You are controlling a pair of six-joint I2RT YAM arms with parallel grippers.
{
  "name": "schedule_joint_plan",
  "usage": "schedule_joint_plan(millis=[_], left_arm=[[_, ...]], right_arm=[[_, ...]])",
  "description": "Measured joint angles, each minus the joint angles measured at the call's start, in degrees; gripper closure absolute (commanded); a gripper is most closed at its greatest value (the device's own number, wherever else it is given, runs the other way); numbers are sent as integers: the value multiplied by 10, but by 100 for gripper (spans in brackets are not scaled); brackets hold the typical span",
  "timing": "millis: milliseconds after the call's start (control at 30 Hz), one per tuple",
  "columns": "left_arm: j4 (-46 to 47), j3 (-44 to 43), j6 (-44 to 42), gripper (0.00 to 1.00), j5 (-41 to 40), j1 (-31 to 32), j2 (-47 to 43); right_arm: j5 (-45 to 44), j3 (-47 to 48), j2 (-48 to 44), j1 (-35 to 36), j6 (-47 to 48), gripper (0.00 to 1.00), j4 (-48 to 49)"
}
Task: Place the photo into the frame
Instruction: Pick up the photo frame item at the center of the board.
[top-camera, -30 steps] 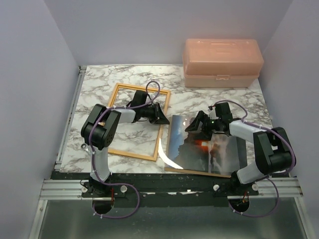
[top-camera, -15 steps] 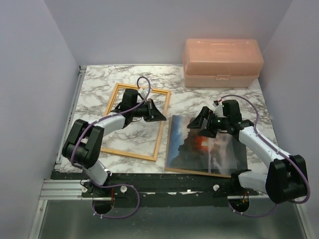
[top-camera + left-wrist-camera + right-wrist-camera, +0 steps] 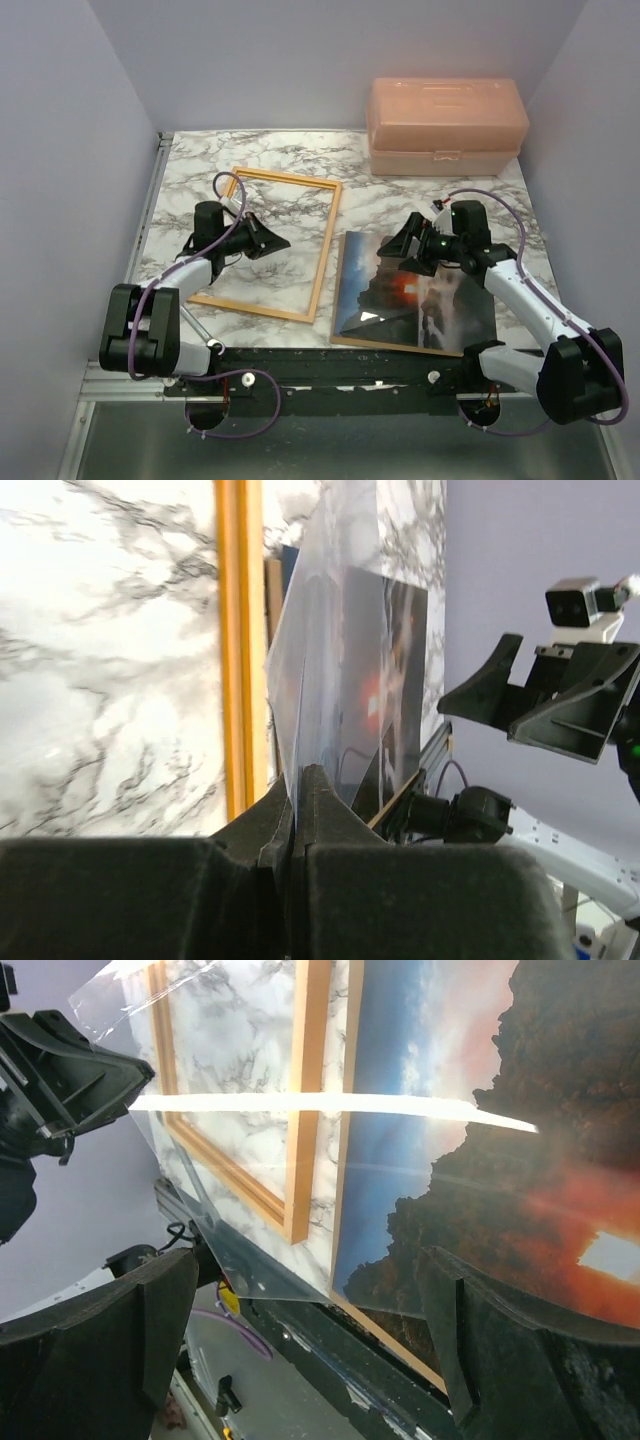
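— Left gripper (image 3: 266, 241) over the frame (image 3: 328, 240)?
— Yes, above its inner opening. Pinched tight on one edge of the clear sheet (image 3: 318, 680), held aloft and slanting toward the frame's right rail.
— And the right gripper (image 3: 412, 250)?
— Spread wide, gripping nothing. Hovering right of the frame, well above the photo (image 3: 420, 300).
— The photo itself?
— Flat, picture side up, just beside the frame's right rail. Resting on a brown board (image 3: 400, 347), visible only as a strip along the left and near edges.
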State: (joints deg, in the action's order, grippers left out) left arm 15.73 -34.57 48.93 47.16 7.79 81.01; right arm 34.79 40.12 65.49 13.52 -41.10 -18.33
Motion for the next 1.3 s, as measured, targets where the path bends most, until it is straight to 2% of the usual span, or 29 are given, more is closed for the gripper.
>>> schedule_joint_plan(millis=[200,400,600,867,1067,1300], left_arm=[[-22,25,-13,100,5,-55,-51],[-139,4,-73,100,2,-58,-132],[-292,-101,-145,100,-32,-58,-248],[-420,-269,-233,100,-109,-58,-357],[-453,-323,-292,100,-168,-58,-404],[-452,-309,-337,100,-155,-58,-431]], right_arm=[[1,-17,-11,0,-8,0,2],[7,-19,-15,0,-14,0,2],[13,-3,-16,0,-24,0,2],[36,24,-25,0,-46,0,2],[54,39,-27,0,-63,0,12],[76,24,-28,0,-103,0,61]])
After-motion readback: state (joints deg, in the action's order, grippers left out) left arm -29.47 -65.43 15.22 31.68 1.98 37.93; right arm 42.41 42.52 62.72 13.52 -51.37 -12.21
